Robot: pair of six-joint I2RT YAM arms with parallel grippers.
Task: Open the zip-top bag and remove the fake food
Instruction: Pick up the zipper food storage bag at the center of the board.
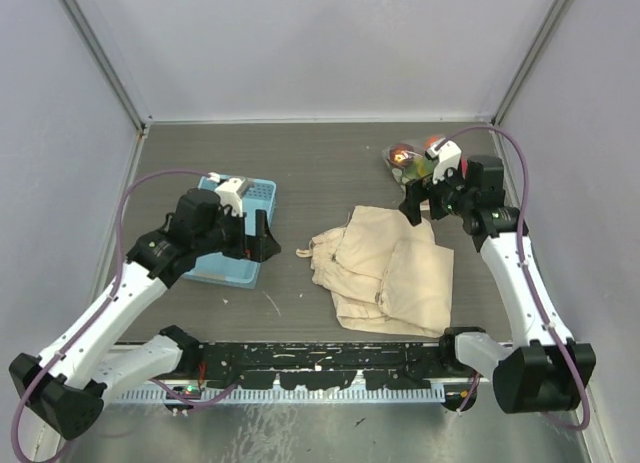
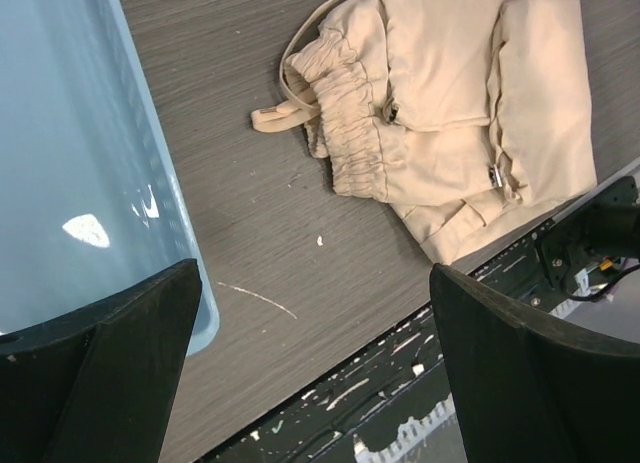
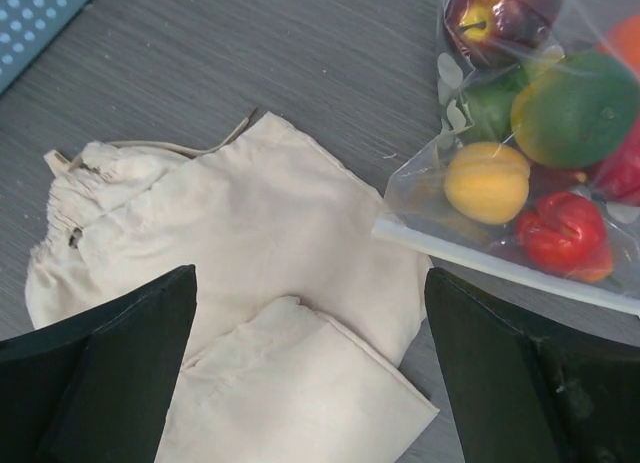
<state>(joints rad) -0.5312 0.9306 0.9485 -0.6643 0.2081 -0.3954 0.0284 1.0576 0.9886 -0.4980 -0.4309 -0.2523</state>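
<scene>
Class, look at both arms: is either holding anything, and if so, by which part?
Nothing is held. The left gripper is open by the blue basket; the right gripper is open above the cloth bag, short of the zip-top bag.

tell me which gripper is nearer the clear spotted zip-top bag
Right. The right gripper hangs just beside the clear spotted zip-top bag, over the beige cloth bag. The left gripper is far off, at the light blue plastic basket.
</scene>
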